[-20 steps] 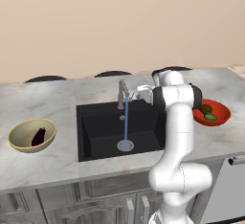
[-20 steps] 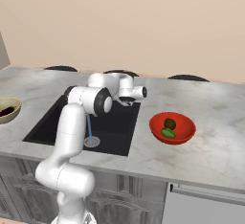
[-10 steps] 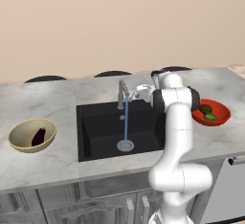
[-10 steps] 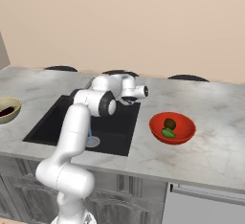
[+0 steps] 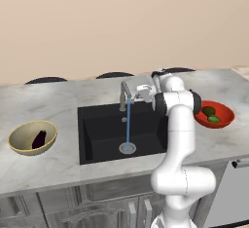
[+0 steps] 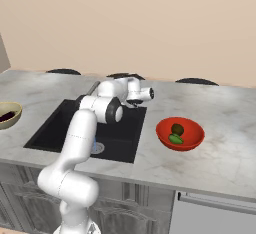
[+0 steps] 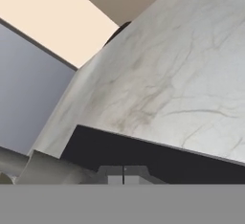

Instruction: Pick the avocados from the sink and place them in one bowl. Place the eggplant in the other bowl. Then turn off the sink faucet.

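The sink faucet [image 5: 125,94] stands at the back rim of the black sink [image 5: 99,139], its angled spout pouring a thin blue stream [image 5: 128,124] down onto the round silver drain [image 5: 127,148]. The gripper [image 5: 141,93] sits just beside the faucet on its right, level with the tap's upper part; in the hand view its finger tips [image 7: 115,175] meet with no gap and clasp nothing, a grey bar of the faucet [image 7: 50,169] lying right next to them. To the right on the grey marble counter [image 5: 63,100], the red bowl [image 5: 214,114] carries both avocados [image 6: 175,134], well apart from the gripper. Far to the left, the tan bowl [image 5: 32,137] contains the dark eggplant [image 5: 39,139].
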